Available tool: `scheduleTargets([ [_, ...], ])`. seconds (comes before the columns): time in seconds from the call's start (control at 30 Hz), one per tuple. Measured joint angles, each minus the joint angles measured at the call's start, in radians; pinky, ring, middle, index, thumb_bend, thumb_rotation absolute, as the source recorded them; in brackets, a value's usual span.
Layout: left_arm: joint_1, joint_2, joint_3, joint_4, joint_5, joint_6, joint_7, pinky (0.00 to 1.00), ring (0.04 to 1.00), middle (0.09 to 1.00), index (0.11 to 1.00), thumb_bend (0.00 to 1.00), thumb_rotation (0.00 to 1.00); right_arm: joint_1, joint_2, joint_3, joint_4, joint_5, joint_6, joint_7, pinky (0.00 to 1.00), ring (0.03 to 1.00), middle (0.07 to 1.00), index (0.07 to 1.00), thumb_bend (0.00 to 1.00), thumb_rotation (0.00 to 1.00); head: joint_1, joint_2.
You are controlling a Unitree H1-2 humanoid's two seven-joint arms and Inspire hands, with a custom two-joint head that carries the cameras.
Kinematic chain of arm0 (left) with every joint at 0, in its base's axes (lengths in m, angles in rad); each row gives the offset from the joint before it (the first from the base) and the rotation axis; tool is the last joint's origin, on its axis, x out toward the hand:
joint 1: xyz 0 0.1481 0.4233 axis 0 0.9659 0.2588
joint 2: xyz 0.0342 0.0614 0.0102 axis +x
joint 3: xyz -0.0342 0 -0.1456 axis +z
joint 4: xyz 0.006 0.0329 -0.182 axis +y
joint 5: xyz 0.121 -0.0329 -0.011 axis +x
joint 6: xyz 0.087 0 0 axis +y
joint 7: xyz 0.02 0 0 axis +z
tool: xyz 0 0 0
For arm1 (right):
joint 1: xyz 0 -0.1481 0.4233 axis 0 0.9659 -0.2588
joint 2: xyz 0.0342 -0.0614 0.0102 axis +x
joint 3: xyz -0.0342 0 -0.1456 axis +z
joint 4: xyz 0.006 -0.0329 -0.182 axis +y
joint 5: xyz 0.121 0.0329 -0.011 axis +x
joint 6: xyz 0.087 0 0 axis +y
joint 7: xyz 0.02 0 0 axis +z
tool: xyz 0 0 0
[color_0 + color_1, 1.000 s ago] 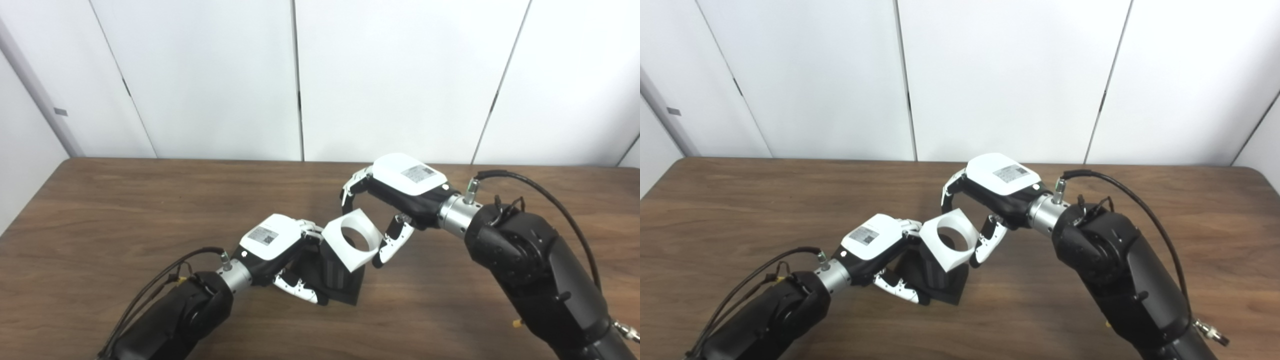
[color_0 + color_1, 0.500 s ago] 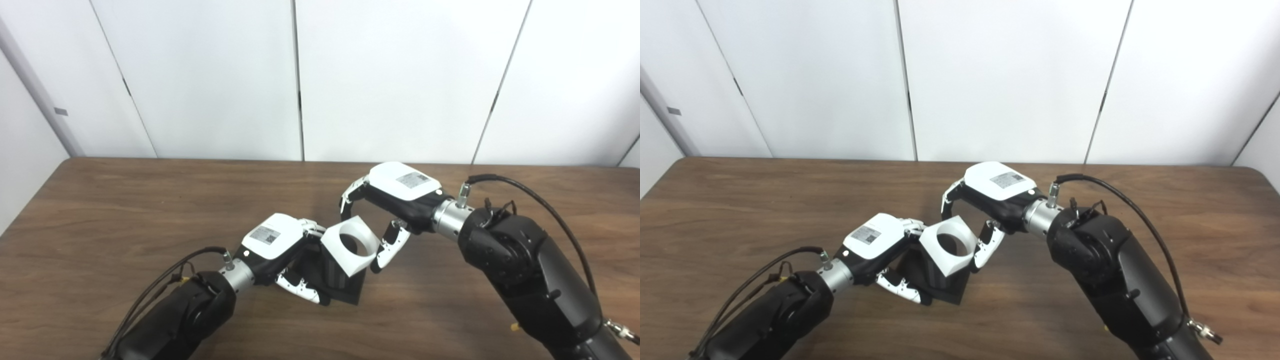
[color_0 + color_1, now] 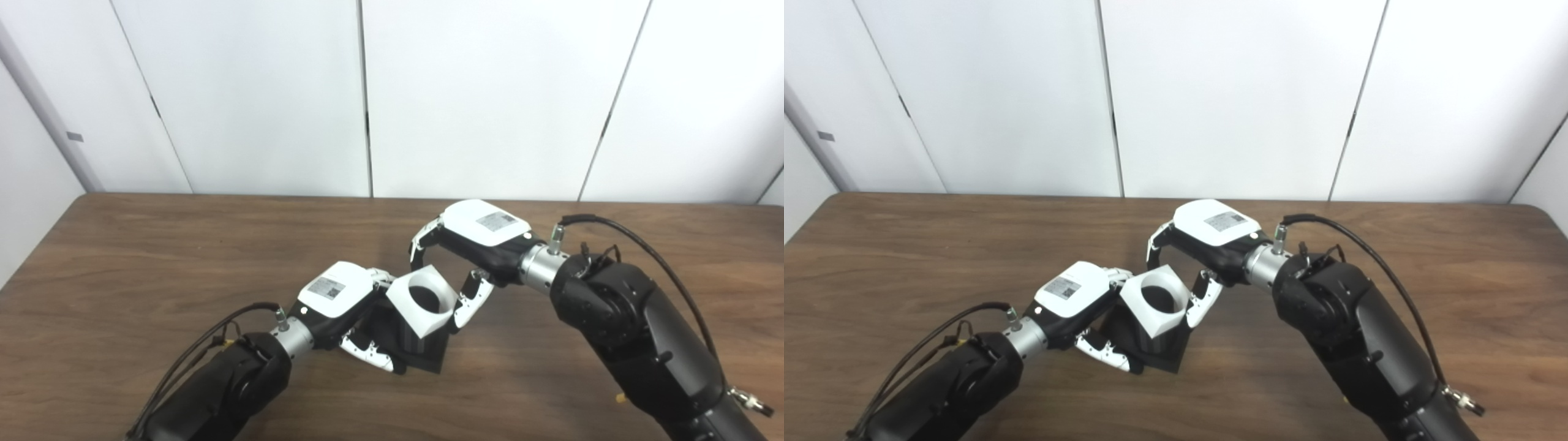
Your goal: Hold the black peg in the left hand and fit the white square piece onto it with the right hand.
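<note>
right hand (image 3: 1193, 245) holds white square piece (image 3: 1155, 299) over black peg (image 3: 1151, 349).

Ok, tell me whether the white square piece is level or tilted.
Tilted. The white square piece leans over the black peg, its round hole angled toward the camera, held by the right hand.

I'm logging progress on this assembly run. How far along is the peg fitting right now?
Done: the left hand grips the black peg, whose base rests on the table, and the right hand holds the white square piece. In hand: the piece sits tilted over the peg's top, dark showing through its round hole. Left: pushing it fully down and letting go; whether it is seated I cannot tell.
</note>
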Motion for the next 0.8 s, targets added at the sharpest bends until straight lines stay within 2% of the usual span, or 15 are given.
scheduleTargets([
  [0.53, 0.0, 0.0, -0.001, -0.007, 0.001, 0.001, -0.01, 0.74, 0.827, 0.801, 0.492, 0.52, 0.08, -0.02, 0.011, 0.044, 0.03, -0.025, -0.007, 0.016, 0.91, 0.824, 0.751, 0.477, 0.52, 0.14, 0.003, 0.009],
  [0.67, -0.001, -0.002, -0.001, -0.007, 0.001, 0.002, -0.013, 0.75, 0.834, 0.806, 0.492, 0.52, 0.08, -0.037, 0.006, 0.07, 0.031, -0.049, -0.006, 0.055, 0.91, 0.828, 0.769, 0.493, 0.52, 0.16, 0.003, 0.009],
  [0.7, -0.001, -0.002, -0.001, -0.007, 0.001, 0.002, -0.014, 0.75, 0.834, 0.806, 0.492, 0.52, 0.08, -0.043, 0.005, 0.075, 0.031, -0.053, -0.006, 0.073, 0.92, 0.835, 0.779, 0.582, 0.69, 0.28, 0.0, 0.009],
  [0.77, -0.001, -0.003, 0.0, -0.007, 0.001, 0.002, -0.015, 0.75, 0.833, 0.803, 0.492, 0.52, 0.08, -0.048, 0.003, 0.077, 0.031, -0.057, -0.002, 0.103, 0.92, 0.839, 0.791, 0.668, 0.87, 0.38, 0.0, 0.009],
  [0.8, -0.001, -0.003, 0.0, -0.007, 0.001, 0.002, -0.015, 0.75, 0.834, 0.803, 0.492, 0.52, 0.08, -0.049, 0.001, 0.076, 0.031, -0.059, 0.001, 0.116, 0.92, 0.84, 0.795, 0.684, 0.91, 0.4, -0.002, 0.009],
])
